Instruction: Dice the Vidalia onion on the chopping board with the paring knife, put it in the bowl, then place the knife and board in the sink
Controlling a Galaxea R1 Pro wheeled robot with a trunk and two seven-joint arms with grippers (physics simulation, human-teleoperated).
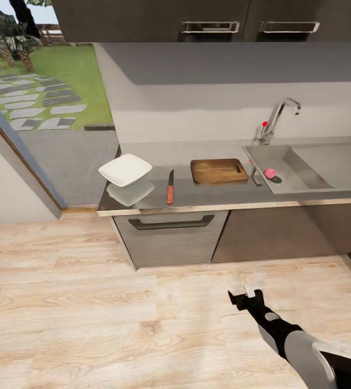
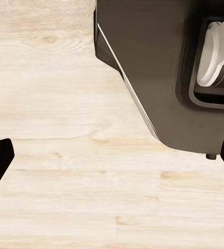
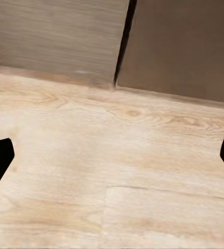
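The right gripper (image 1: 247, 299) hangs low over the wooden floor (image 1: 88, 302), its two fingers spread apart and holding nothing. The left gripper (image 2: 112, 161) also hangs above the floor, fingers wide apart, beside the robot's dark base (image 2: 164, 67). Up ahead of the right gripper the counter (image 1: 197, 197) carries one chopping board (image 1: 219, 170), one paring knife (image 1: 170, 187) and one white bowl (image 1: 125, 169). Further right, one pink onion (image 1: 270, 173) lies in the sink (image 1: 305, 162) beneath a single tap (image 1: 277, 120).
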